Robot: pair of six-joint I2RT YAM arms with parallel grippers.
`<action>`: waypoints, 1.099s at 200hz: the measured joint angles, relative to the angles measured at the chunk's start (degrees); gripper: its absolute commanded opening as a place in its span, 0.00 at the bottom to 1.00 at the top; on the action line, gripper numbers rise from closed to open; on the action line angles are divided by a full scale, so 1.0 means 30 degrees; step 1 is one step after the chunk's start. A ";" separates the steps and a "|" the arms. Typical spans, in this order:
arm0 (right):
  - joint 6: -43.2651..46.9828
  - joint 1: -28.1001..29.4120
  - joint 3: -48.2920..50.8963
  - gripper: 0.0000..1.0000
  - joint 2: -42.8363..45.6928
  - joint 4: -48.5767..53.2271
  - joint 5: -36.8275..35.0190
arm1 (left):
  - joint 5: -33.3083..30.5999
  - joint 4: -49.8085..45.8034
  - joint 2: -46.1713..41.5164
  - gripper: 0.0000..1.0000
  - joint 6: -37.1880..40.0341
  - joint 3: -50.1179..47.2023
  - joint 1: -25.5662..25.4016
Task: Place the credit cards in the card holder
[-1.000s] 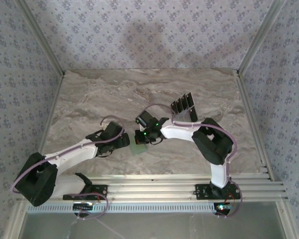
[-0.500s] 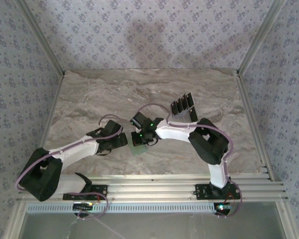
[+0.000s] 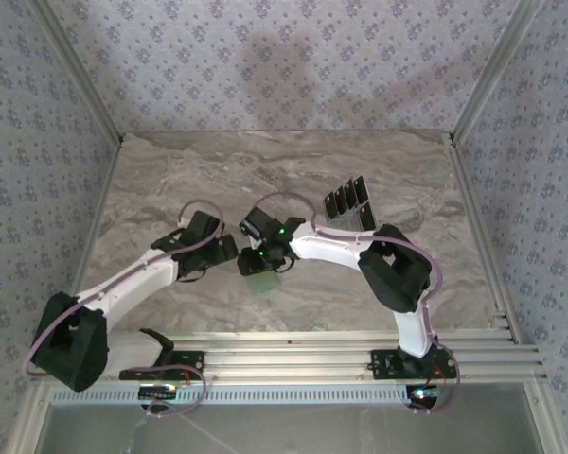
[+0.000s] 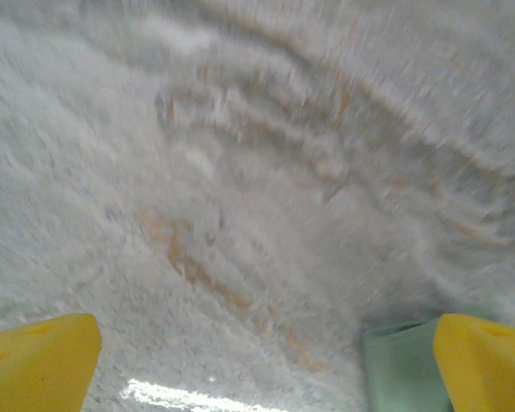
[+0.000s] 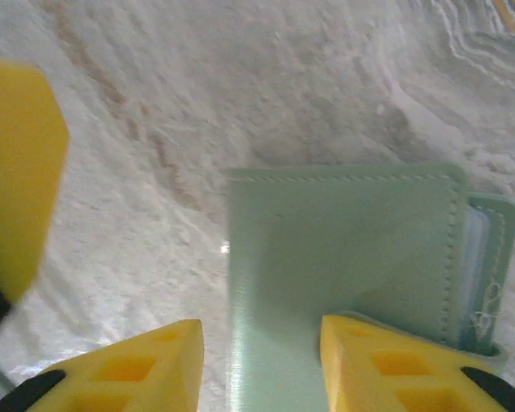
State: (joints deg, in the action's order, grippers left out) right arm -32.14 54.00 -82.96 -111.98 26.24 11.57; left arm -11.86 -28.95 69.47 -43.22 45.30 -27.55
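Beyond the card holder (image 5: 343,249) the credit cards (image 3: 348,203) stand in a clear rack; right fingers (image 5: 395,369) part-open astride it, seemingly loose; left fingers (image 4: 34,365) wide open, empty.

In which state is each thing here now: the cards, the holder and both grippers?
credit cards: standing in a clear rack on the table, outside the card holder.
card holder: flat on the table, below the right gripper.
left gripper: open, empty.
right gripper: jaws apart, over the card holder.

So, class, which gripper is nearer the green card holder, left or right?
Right. The right gripper hangs directly above the card holder, overlapping its cover. The left gripper sits off to the side, with the holder just at the corner of its wrist view.
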 measured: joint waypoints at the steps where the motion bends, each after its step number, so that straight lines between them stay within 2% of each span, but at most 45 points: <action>1: 0.0044 -0.0007 -0.0036 0.56 0.0022 0.0007 0.0000 | 0.0000 -0.0022 -0.0022 1.00 0.0022 0.0058 0.0029; 24: 0.0372 -0.0743 -0.0539 0.64 0.1734 0.0590 0.0015 | -0.0051 -0.0838 -0.0415 1.00 0.0896 0.2025 0.0816; 40: 0.0612 -0.1639 -0.0481 0.79 0.3672 0.1049 -0.0182 | -0.0051 -0.1166 -0.0612 1.00 0.1588 0.3067 0.1188; 58: 0.0809 -0.3038 0.0299 0.83 0.6550 0.1188 -0.0583 | -0.0175 -0.1224 -0.0918 1.00 0.2637 0.3730 0.1450; 62: 0.0882 -0.3468 0.0641 0.97 0.7337 0.1188 -0.0656 | -0.0284 -0.1224 -0.0998 1.00 0.2856 0.3781 0.1479; 66: 0.0765 -0.3963 0.0969 1.00 0.8167 0.1275 -0.0860 | -0.0386 -0.1202 -0.1093 1.00 0.3118 0.3825 0.1501; 93: 0.1035 -0.7584 0.3271 1.00 1.3056 0.1763 -0.2419 | -0.1945 -0.0568 -0.1814 1.00 0.5107 0.3818 0.1559; 113: 0.1027 -1.0426 0.5151 1.00 1.6058 0.2040 -0.4255 | -0.3191 0.1617 -0.2892 1.00 0.6819 0.2878 0.1559; 141: 0.1253 -1.3639 0.8072 1.00 1.8746 0.1443 -0.7227 | -0.4335 0.4546 -0.4299 1.00 0.9413 0.0525 0.1647; 174: 0.1872 -1.6582 1.1664 1.00 1.9737 -0.0852 -0.9449 | -0.4728 0.7694 -0.4772 1.00 1.1701 -0.2448 0.3045; 220: 0.2900 -1.9722 1.4681 1.00 1.8447 -0.3687 -1.0083 | -0.3424 1.1664 -0.5013 1.00 1.3136 -0.6462 0.6506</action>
State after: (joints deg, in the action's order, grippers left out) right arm -23.44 -5.17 -38.92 -56.64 15.18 -18.68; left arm -22.13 6.04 54.43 -3.81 25.91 -8.03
